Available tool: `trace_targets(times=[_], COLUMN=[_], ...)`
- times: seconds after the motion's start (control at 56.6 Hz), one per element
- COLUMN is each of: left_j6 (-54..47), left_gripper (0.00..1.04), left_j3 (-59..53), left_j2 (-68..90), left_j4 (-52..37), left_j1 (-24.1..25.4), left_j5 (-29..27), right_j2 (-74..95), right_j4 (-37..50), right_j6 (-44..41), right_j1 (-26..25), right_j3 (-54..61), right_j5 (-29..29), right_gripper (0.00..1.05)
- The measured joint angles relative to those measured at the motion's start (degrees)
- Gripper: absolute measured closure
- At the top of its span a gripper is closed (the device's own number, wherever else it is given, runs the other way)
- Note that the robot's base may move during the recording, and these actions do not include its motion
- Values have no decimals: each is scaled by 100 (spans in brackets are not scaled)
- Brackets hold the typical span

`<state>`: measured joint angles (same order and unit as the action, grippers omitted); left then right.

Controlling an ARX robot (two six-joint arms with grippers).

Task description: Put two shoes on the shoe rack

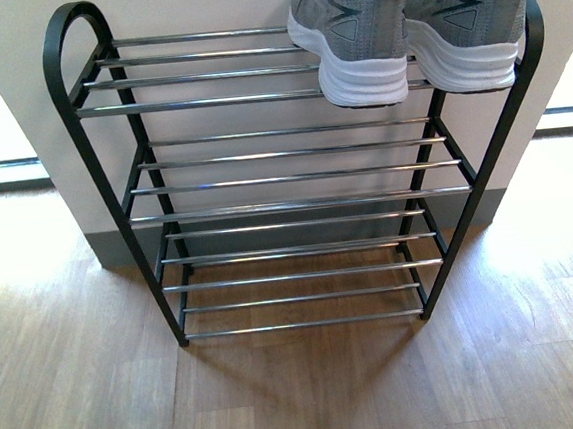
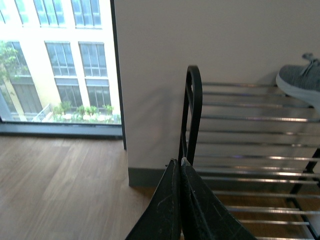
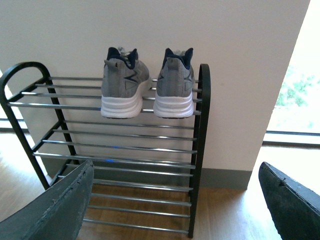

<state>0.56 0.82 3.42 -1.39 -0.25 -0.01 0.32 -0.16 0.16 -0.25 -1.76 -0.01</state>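
Room: pale wall (image 1: 198, 6) behind, wood-plank surface (image 1: 302, 394) below, bright window (image 2: 60, 60) off to the left side.
Pair: left shoe (image 1: 356, 28) and right shoe (image 1: 465, 18), grey knit with white soles and navy lining, side by side, heels toward the front camera.
Where: both on the top tier of the rack (image 1: 283, 180), at its right end, heels at the front bar.
Rack: black frame, chrome bars, standing on the surface against the wall.
Left tool (image 2: 180, 167): fingers pressed together, just before the rack's left end hoop.
Right tool (image 3: 176, 167): fingers wide apart, nothing between them, well apart from the shoes.
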Motion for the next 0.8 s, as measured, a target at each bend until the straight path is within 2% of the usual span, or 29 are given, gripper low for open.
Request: trace_targets(times=[0.654, 0.795], left_j6=[0, 0], left_gripper=[103, 83], left_j3=[0, 0], left_j2=[-247, -247], left_j4=[140, 140], left_j1=[4, 4], left_j5=[0, 0], right_j2=[-7, -7], right_j4=[0, 0], right_j6=[0, 0], right_j1=[0, 0], right_j3=[0, 0], right_j5=[0, 0], right_gripper=[9, 9])
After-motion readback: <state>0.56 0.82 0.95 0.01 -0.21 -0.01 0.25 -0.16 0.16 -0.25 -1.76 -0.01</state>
